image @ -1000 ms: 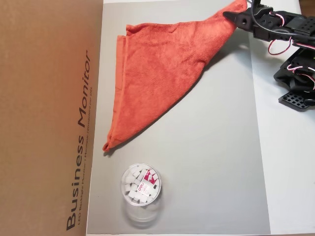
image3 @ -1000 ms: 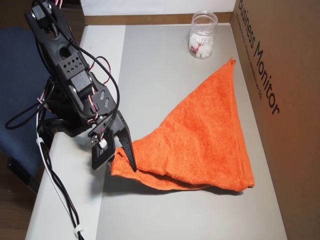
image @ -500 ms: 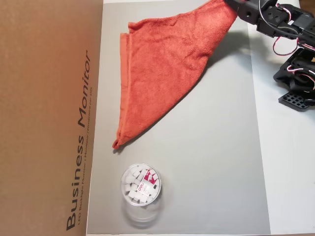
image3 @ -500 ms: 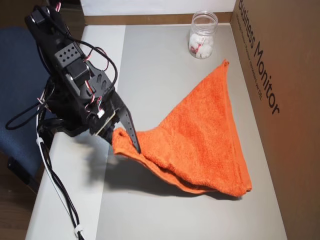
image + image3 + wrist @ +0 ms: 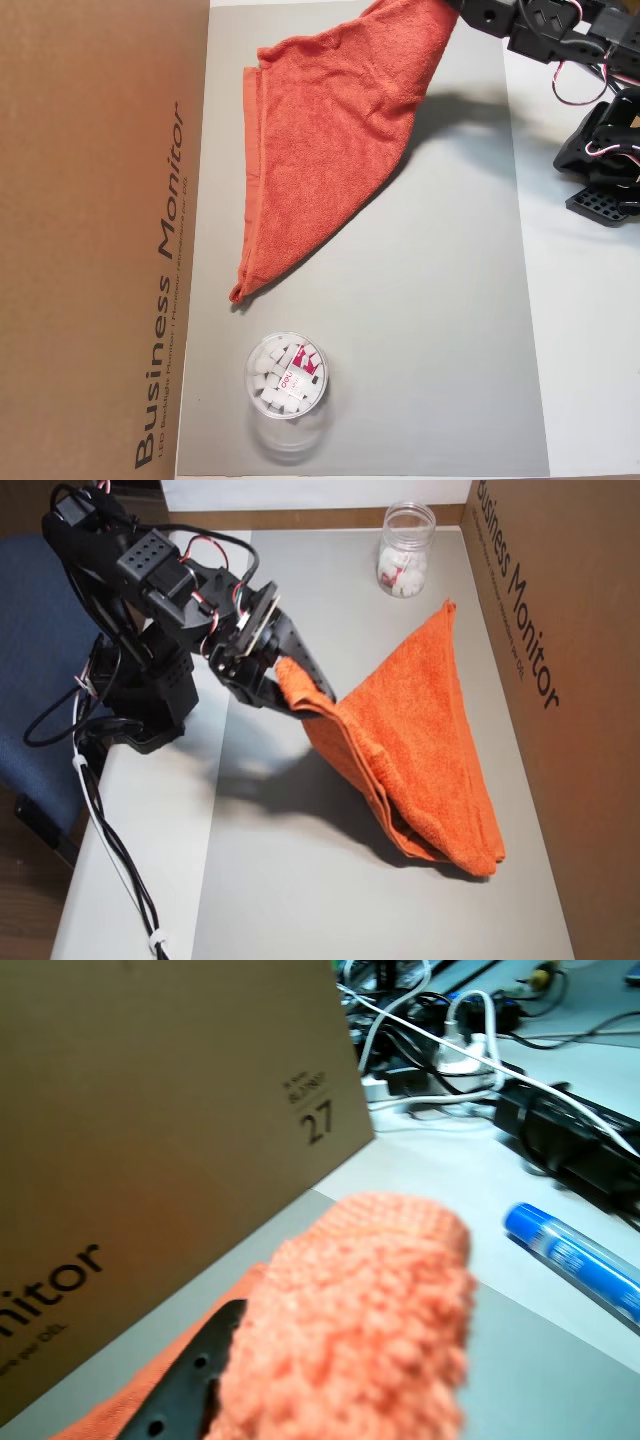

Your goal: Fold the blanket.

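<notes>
Blanket at the lens: in the wrist view a fuzzy orange-red bunch of the blanket (image 5: pixel 365 1320) fills the foreground, wrapped over the black finger (image 5: pixel 185 1385) of the pincer.
Pincer: closed on a corner of the blanket, lifted clear of the table; in an overhead view the pincer (image 5: pixel 300 692) pinches the cloth at its raised tip.
Blanket position: it hangs as a tent from that corner down to the grey table (image 5: pixel 300 880), with its far edge lying beside the cardboard box (image 5: pixel 560 630).
Long axis: in an overhead view the resting edge of the blanket (image 5: pixel 320 140) runs along the box side, one tip pointing toward the round container (image 5: pixel 286 375).
Risk: the bite looks small, so the corner may slip out as it is carried across, or the resting edge may drag and bunch.
Beyond: a blue tube (image 5: pixel 572 1252) and tangled cables (image 5: pixel 450 1030).
</notes>
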Controlling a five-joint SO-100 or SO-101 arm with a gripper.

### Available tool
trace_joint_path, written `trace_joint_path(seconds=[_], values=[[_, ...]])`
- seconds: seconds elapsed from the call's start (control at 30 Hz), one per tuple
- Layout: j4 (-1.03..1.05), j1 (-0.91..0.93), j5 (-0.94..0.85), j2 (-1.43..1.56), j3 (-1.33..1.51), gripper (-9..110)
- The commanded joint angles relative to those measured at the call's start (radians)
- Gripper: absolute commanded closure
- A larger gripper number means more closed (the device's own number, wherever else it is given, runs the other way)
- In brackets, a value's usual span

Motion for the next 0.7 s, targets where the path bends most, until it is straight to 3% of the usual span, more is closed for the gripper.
trace_joint_path(seconds=[0.0, 0.67], values=[[-0.014, -0.052, -0.034, -0.064, -0.150, 102], [-0.015, -0.318, -0.227, -0.500, -0.577, 102]])
